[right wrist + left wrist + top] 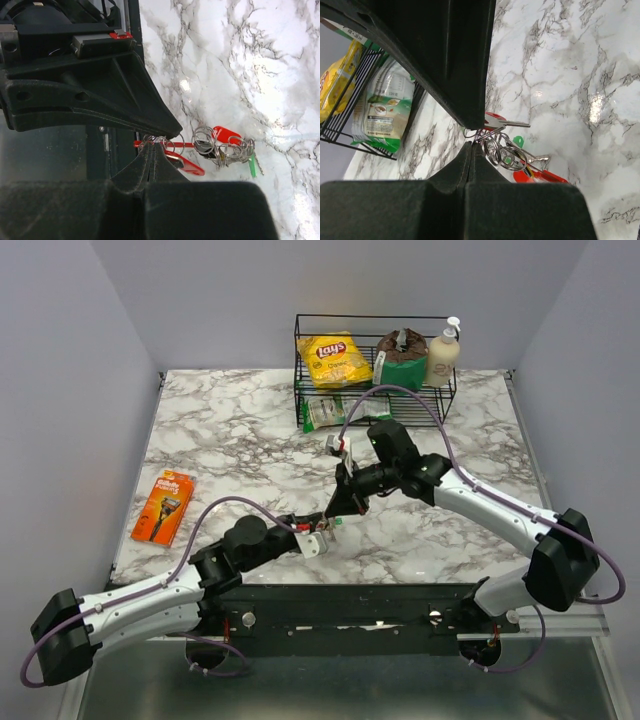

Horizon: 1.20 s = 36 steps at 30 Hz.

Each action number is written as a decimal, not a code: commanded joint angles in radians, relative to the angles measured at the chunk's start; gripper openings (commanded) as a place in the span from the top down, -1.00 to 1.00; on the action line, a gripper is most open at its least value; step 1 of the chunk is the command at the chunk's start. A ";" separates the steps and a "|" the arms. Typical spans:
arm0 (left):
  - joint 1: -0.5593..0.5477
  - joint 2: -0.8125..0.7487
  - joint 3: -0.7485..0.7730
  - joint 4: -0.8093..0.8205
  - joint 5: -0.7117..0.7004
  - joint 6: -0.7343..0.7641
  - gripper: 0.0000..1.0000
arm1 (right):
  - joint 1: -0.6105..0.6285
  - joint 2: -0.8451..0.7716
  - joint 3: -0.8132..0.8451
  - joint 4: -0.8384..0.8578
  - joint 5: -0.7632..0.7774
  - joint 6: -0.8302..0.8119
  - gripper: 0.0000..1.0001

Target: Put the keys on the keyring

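My two grippers meet tip to tip over the near middle of the marble table. The left gripper [322, 532] [471, 144] is shut, pinching the thin wire of the keyring [481, 135] at its tips. A bunch of rings [506, 152] hangs from it with a green-tagged key [518, 141] and a red loop [540, 176]. The right gripper [338, 512] [153, 145] is shut too, nipping small rings [161, 141] beside a red-tagged key [191, 165]. The bunch [225, 150], another red tag [225, 134] and the green tag [252, 165] trail to its right.
An orange razor pack [162, 506] lies at the table's left. A black wire rack [440, 400] at the back holds a Lay's bag [334, 360], a brown pack and a pump bottle [442, 358]. A green packet [340, 412] lies on its lower shelf.
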 commanded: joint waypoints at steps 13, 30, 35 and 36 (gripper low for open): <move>0.002 0.111 -0.208 0.517 -0.089 -0.104 1.00 | 0.003 0.093 -0.077 0.111 0.011 0.042 0.99; 0.010 0.183 -0.240 0.607 -0.085 -0.122 1.00 | 0.004 0.117 -0.074 0.134 0.025 0.102 0.99; 0.010 0.177 -0.237 0.589 -0.081 -0.111 1.00 | 0.004 0.116 -0.056 0.126 0.026 0.119 0.99; 0.010 0.175 -0.234 0.584 -0.081 -0.111 1.00 | 0.004 0.113 -0.048 0.120 0.028 0.122 0.99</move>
